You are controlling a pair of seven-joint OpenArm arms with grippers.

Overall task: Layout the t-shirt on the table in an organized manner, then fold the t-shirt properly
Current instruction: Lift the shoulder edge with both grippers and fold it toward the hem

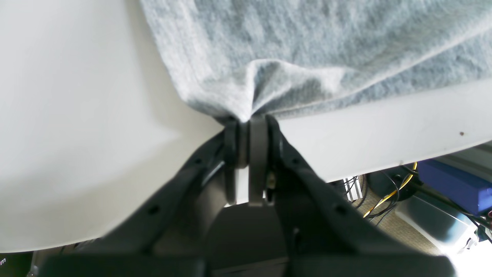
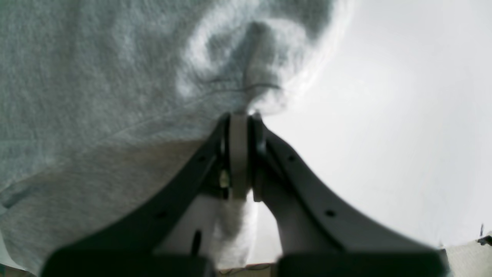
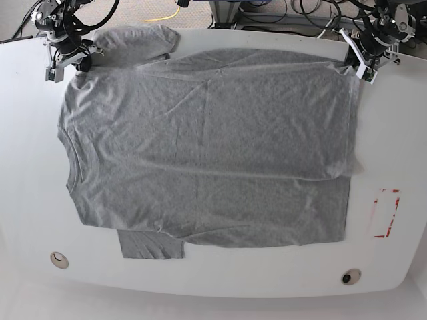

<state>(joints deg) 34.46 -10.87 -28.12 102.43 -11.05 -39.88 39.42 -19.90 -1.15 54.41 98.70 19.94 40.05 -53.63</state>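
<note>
- Nearest the base camera, we saw the table (image 3: 213, 293), white and smooth, with two round grommets (image 3: 59, 259) near its front edge, one toward each corner.
- A red tape rectangle (image 3: 385, 213) lay just beside the t-shirt's hem.
- The t-shirt (image 3: 207, 160) lay spread flat on the table, plain grey face up, collar toward the view's left; one sleeve pointed to the front edge.
- At the far right corner, our left gripper (image 1: 248, 127) had its jaws pressed together, pinching a bunched corner of grey fabric at the table's edge.
- At the far left, our right gripper (image 2: 242, 115) likewise pinched a fold of the shirt.
- No containers held anything we could identify.
</note>
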